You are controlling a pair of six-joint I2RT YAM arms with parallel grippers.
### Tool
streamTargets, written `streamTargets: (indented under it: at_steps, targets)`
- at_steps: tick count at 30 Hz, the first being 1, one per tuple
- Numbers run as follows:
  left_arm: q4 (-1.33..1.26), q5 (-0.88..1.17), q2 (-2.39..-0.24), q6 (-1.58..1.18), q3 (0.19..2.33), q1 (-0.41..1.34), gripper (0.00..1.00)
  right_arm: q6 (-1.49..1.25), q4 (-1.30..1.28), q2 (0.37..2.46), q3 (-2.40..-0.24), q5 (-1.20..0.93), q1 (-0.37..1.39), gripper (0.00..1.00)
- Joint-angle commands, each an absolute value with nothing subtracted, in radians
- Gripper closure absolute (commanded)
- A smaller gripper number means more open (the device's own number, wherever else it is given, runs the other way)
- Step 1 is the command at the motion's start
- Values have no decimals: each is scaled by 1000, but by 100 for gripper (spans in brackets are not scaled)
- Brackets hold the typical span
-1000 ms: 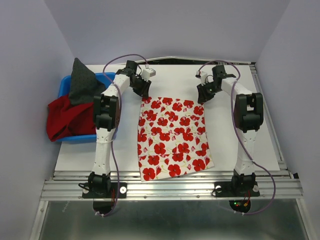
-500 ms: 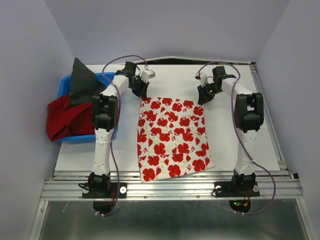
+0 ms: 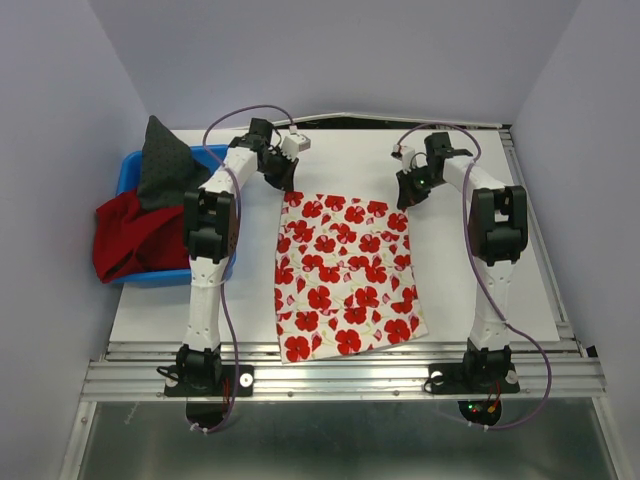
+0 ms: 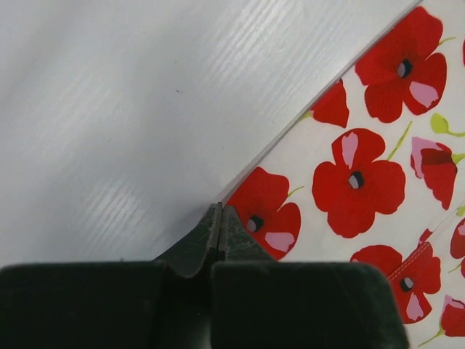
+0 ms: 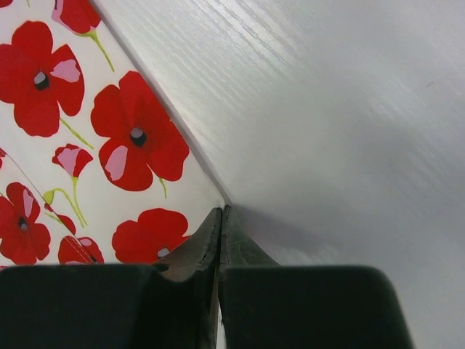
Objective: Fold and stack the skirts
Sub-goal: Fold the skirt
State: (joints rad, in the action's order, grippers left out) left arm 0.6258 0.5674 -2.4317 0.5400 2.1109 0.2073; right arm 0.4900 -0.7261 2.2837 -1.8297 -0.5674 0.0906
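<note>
Both grippers have drawn their fingers together since a second ago. The white skirt with red flowers [image 3: 345, 275] lies where it did, spread flat in the middle of the table between the two arms. The left gripper [image 3: 286, 184] sits at the skirt's far left corner. In its wrist view the dark fingertips [image 4: 234, 234] are pressed tight against each other right on the hem, one finger over the printed cloth and the other over bare table, clenched on the cloth's edge. The right gripper [image 3: 407, 195] is at the far right corner. Its fingertips [image 5: 207, 236] are likewise closed with no gap, meeting exactly where the corner of the fabric comes to a point, pinching it there. The skirt looks flat against the table, with no lifted fold visible at either corner. At the left edge of the table stands the blue bin [image 3: 127, 175]. The deep-red skirt [image 3: 135, 238] is heaped in it and spills over its left side, and the dark grey skirt [image 3: 160, 160] is piled on top, rising to a peak.
</note>
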Motion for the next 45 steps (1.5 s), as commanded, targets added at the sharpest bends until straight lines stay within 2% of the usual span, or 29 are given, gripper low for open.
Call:
streamTargets:
  at_steps: [1, 11, 19, 25, 28, 36, 41, 45]
  targets:
    - [585, 561, -2353, 494, 2210, 201, 100, 457, -695, 2209, -1879, -503, 78, 99]
    - [459, 531, -2290, 459, 2247, 196, 100, 448, -678, 2158, -1931, -453, 57, 99]
    - [382, 561, -2089, 500, 2071, 196, 100, 463, -667, 2028, -1884, -472, 57, 99]
    - [367, 594, -1907, 561, 1838, 198, 100, 512, -675, 1915, -1744, -508, 57, 99]
    - [325, 615, -1792, 574, 1618, 199, 100, 523, -678, 1850, -1654, -552, 57, 99]
    - [278, 637, -1528, 615, 1238, 210, 100, 569, -680, 1671, -1390, -603, 66, 99]
    - [273, 629, -1474, 629, 1074, 222, 100, 571, -617, 1620, -1182, -585, 95, 99]
    - [244, 592, -1485, 612, 993, 248, 100, 555, -557, 1638, -1108, -563, 106, 99]
